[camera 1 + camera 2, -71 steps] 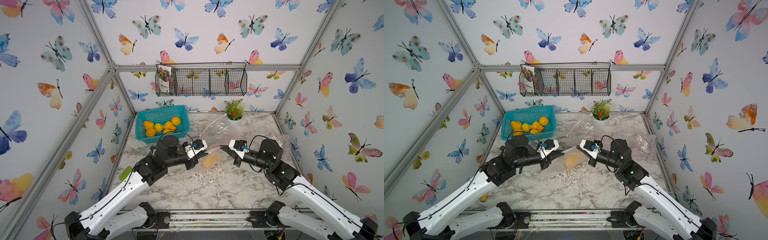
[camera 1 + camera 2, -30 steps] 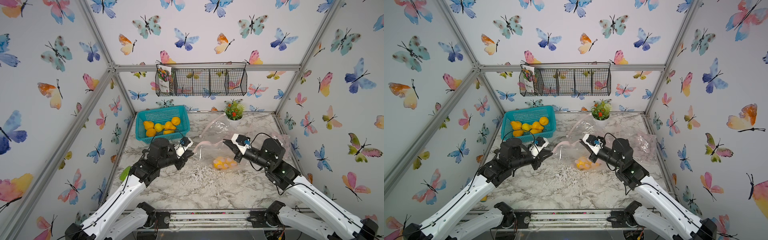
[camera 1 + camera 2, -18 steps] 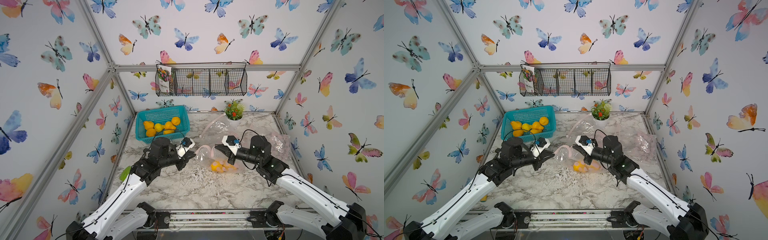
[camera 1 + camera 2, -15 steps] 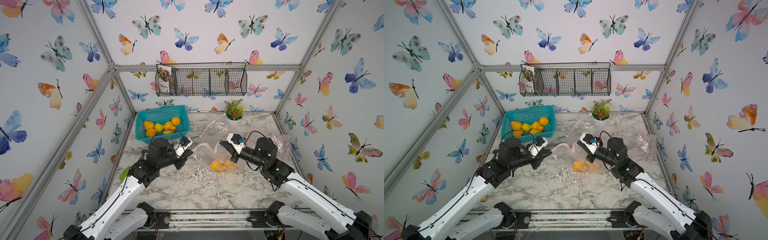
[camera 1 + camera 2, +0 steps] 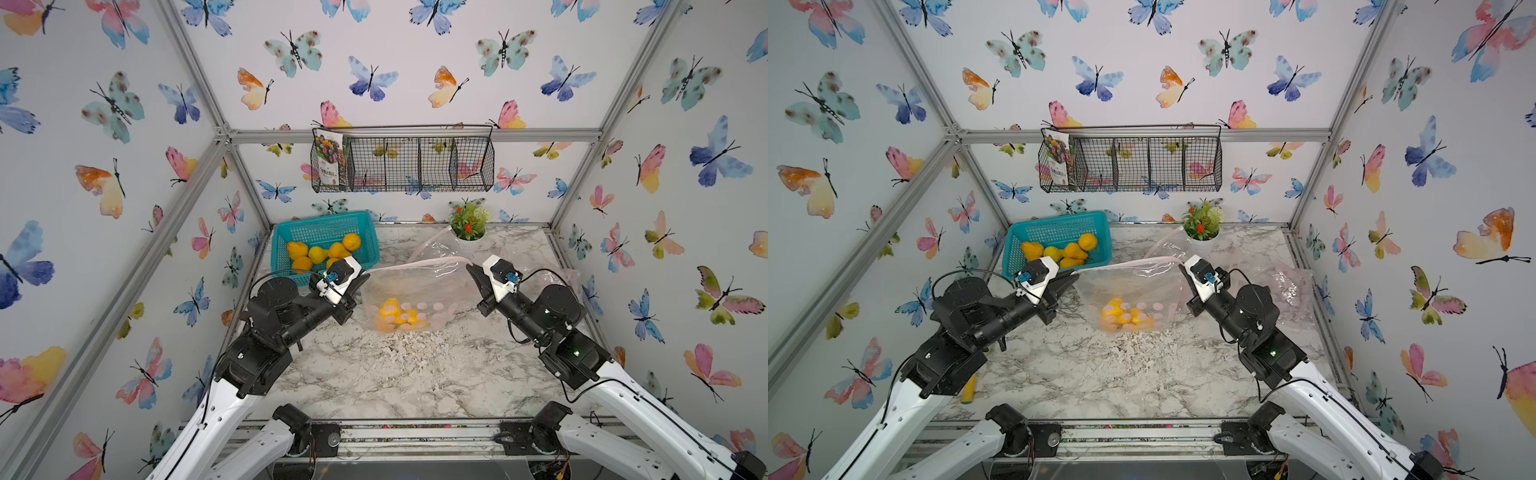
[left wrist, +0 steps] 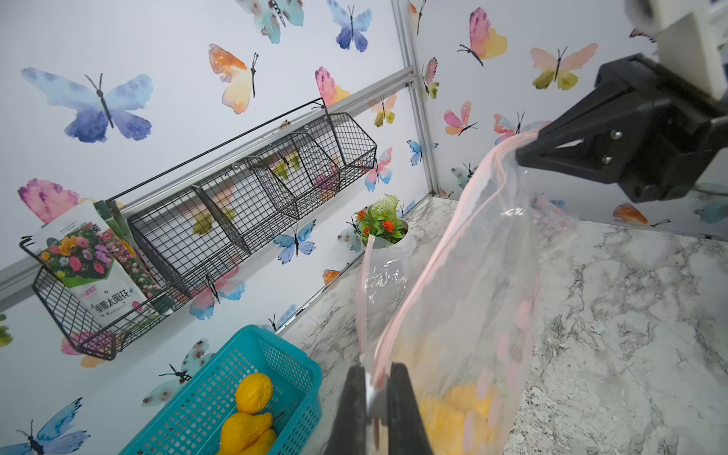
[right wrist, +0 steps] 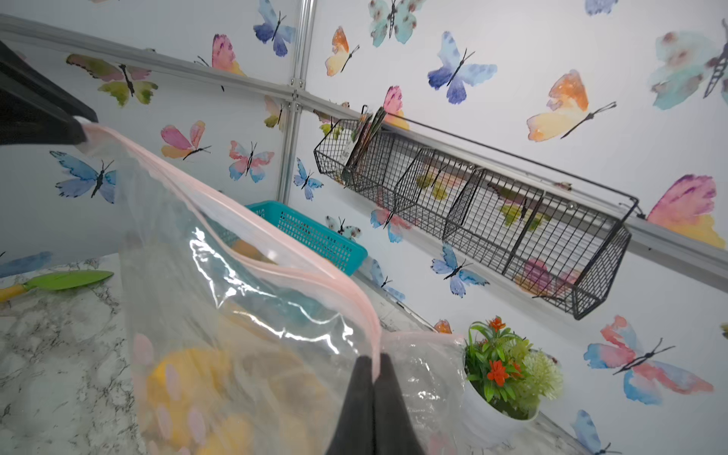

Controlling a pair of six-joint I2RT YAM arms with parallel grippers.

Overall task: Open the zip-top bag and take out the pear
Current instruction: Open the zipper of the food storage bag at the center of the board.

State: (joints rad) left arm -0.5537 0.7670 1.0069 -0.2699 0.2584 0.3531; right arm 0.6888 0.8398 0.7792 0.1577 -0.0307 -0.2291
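Note:
The clear zip-top bag (image 5: pixel 415 286) (image 5: pixel 1133 286) hangs stretched between my two grippers above the marble table, its pink zip strip on top. The yellow pears lie blurred in the bag's bottom. My left gripper (image 5: pixel 365 275) (image 6: pixel 374 378) is shut on the strip's left end. My right gripper (image 5: pixel 469 268) (image 7: pixel 373 362) is shut on the right end. In the right wrist view the bag (image 7: pixel 236 275) shows its two pink lips slightly parted along the middle.
A teal basket (image 5: pixel 320 220) with several yellow fruits stands at the back left. A potted plant (image 5: pixel 467 224) stands at the back, with another clear bag (image 5: pixel 432 245) before it. Crumpled plastic (image 5: pixel 577 282) lies at the right edge. A green-tipped tool (image 5: pixel 968 388) lies front left.
The two grippers have drawn apart, the right one swinging back to the right. The bag's pink strip is now pulled taut between them, and the pears have stayed at the bottom.

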